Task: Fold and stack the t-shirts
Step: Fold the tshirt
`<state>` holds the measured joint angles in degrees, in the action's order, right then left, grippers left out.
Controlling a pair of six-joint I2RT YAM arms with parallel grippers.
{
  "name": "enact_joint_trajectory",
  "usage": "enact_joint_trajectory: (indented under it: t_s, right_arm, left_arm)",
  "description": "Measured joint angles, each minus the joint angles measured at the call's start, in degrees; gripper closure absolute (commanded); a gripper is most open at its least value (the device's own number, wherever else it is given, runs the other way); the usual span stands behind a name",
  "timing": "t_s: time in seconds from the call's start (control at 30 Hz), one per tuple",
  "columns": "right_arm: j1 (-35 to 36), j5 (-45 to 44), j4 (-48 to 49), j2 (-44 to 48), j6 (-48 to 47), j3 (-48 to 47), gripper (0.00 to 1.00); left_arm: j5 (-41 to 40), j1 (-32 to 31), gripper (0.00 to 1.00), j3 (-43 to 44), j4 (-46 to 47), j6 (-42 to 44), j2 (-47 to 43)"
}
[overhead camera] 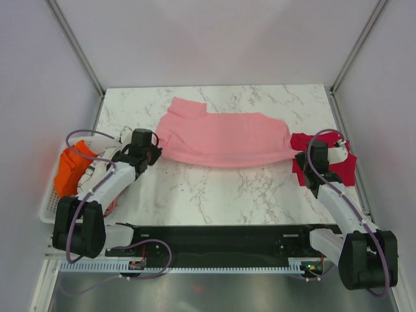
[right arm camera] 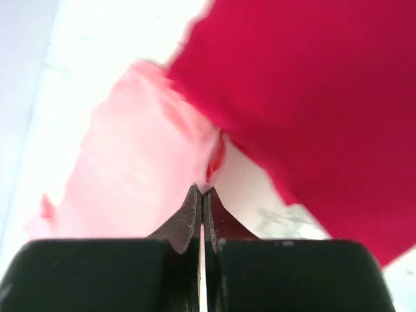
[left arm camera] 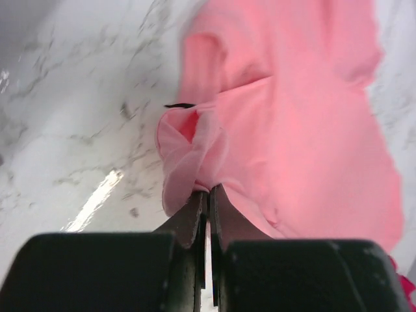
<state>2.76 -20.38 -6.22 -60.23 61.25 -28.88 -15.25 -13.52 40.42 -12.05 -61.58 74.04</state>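
Shirts: two, one pink shirt [overhead camera: 224, 140] and one red shirt [overhead camera: 341, 170].
Pink shirt, place: middle of the table [overhead camera: 214, 188], drawn out sideways in a long band between the two arms, one sleeve poking out at its far left.
Pink shirt, hold: pinched at both ends. Its left end is bunched at the left gripper [left arm camera: 208, 190], and its right corner is at the right gripper [right arm camera: 200, 190].
Red shirt, place: right edge of the table, lying folded in a small bundle, partly under the right arm. Its near edge is just beside the pink shirt's right corner.
Left fingers: pressed together on a fold of pink cloth.
Right fingers: pressed together on the tip of the pink corner, with red cloth close above them in the wrist view.
Done so far: the red shirt is folded. The pink shirt looks at most doubled over once and is not yet a rectangle.
Left to do: finish folding the pink shirt, then stack them. No stack exists yet.
Grippers: two, both engaged on the same shirt.
Basket [overhead camera: 44, 207]: one, white, off the table's left edge.
Orange cloth [overhead camera: 68, 172]: one, heaped in the basket. Cannot tell what kind of item it is.
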Motion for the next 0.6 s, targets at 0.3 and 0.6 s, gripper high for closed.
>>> enact_joint_trajectory:
  t_s: [0.3,0.6]
  right_arm:
    - [0.02,-0.20,-2.21,8.50,0.42,-5.68,1.00]
    - [0.09,0.96,-5.97,9.64,0.63,-0.87,1.00]
  left_arm:
    - [-1.16,2.64,0.98,6.47,-1.11,6.05,-9.44]
    - [2.97,4.20,0.98,-8.98,-2.60,6.16,-3.50]
